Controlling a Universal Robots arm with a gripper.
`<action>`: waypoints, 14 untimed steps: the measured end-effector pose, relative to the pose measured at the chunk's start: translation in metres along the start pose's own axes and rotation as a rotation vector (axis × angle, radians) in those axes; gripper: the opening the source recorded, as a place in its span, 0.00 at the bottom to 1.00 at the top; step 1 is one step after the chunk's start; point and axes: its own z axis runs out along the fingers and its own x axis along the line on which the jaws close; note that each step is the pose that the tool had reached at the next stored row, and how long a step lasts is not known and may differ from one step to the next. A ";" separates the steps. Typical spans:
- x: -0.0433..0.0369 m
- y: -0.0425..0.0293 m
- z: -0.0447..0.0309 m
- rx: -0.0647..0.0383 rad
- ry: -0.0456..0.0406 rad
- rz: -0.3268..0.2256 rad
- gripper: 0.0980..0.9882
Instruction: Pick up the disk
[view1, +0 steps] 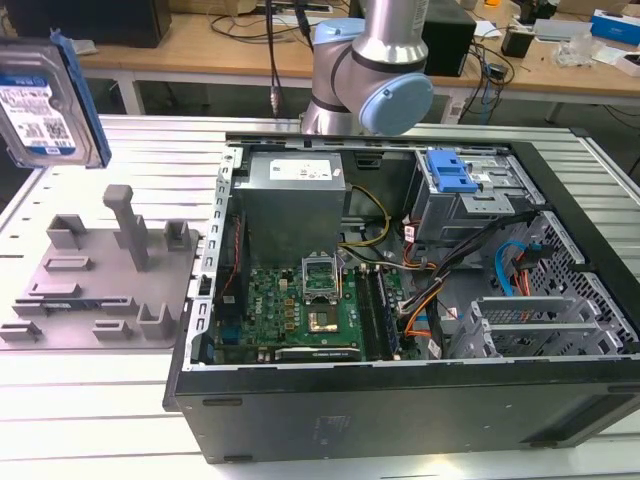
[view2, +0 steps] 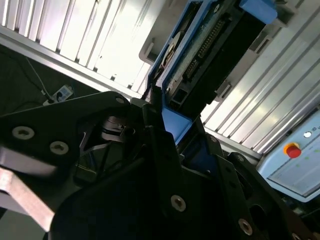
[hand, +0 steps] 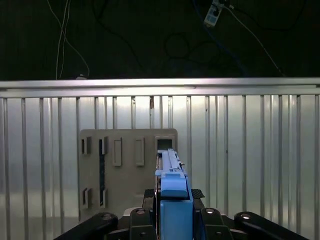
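The disk (view1: 42, 103), a silver hard drive with a white-and-blue label and a blue frame, hangs tilted in the air at the exterior view's upper left, above the grey fixture (view1: 95, 285). In the first wrist view its blue edge (hand: 173, 186) sticks out from between my gripper (hand: 174, 212), which is shut on it, and the fixture (hand: 127, 172) lies beneath. The second wrist view shows the disk's connector end (view2: 205, 47) clamped between the black fingers (view2: 159, 122).
An open computer case (view1: 420, 290) with motherboard, power supply and cables takes up the exterior view's middle and right. A blue bracket (view1: 448, 172) sits in its drive bay. The arm's base (view1: 365, 70) stands behind the case. Ribbed metal tabletop (view1: 90, 400) surrounds the fixture.
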 end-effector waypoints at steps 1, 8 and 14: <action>0.0001 0.0000 -0.0064 0.000 0.0001 0.000 0.30; 0.0007 0.0002 -0.0324 0.000 0.0000 0.000 0.30; 0.0007 0.0002 -0.0325 0.000 0.0001 0.000 0.30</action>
